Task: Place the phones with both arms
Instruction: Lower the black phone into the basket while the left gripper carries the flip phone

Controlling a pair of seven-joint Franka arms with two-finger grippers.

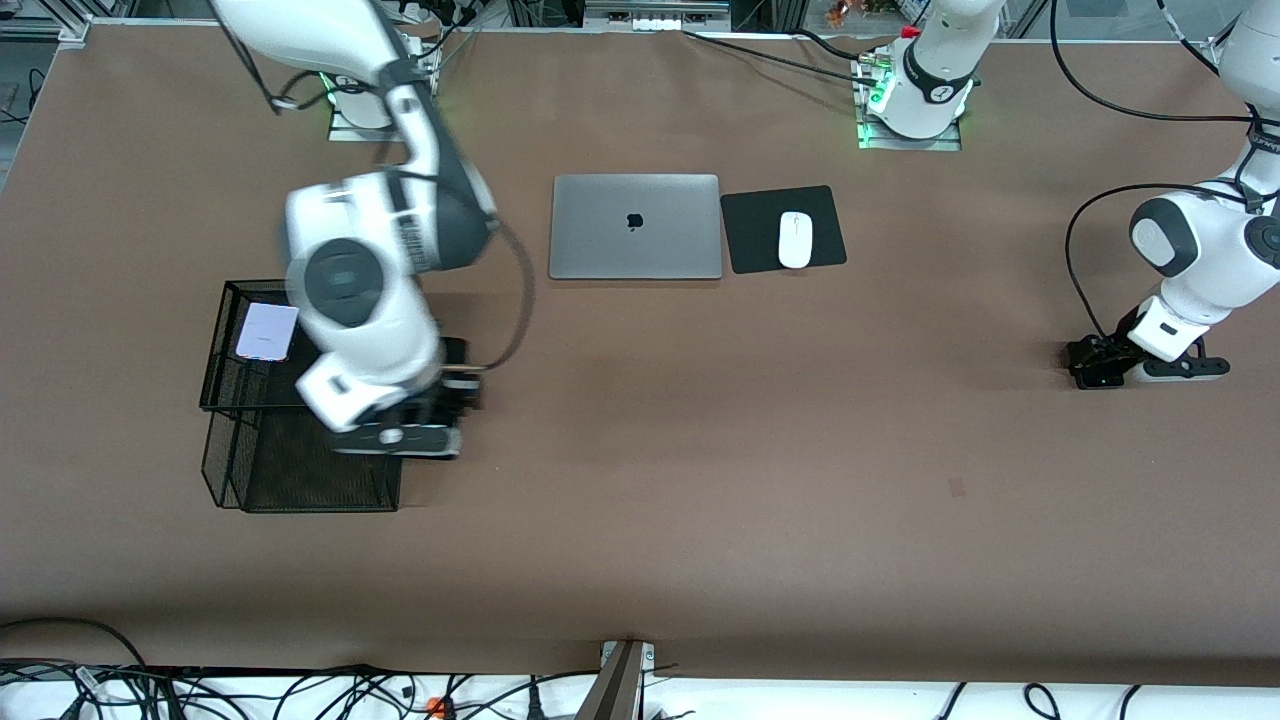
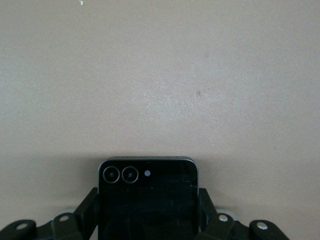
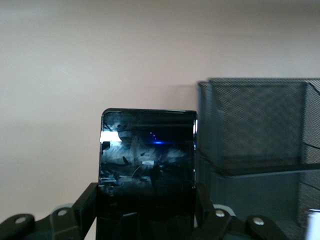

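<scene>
- The right end effector is hanging in the air beside the black mesh organizer, at the right arm's end of the counter.
- Its two fingers are squeezing shut on the sides of the long black phone. The phone's glass is showing smudges and a bright glare.
- In the right wrist view, the mesh organizer is standing just beside the held phone, with one tray above another.
- The white-lavender phone is lying flat in the top tray of the organizer.
- The left end effector is sitting low at the left arm's end of the counter, well apart from the organizer.
- Its fingers are pressing shut on both sides of the small black phone. Two round camera lenses are showing near one corner of that phone.
- In the left wrist view, the small black phone is lying flat against the brown counter.
- From the front view, the left end effector is dark and low by the counter, and the small phone is too hidden there to make out.
- The silver laptop is lying closed in the middle of the counter, closer to the robots' bases.
- The white mouse is resting on a black mouse pad just beside the laptop, toward the left arm's end.
</scene>
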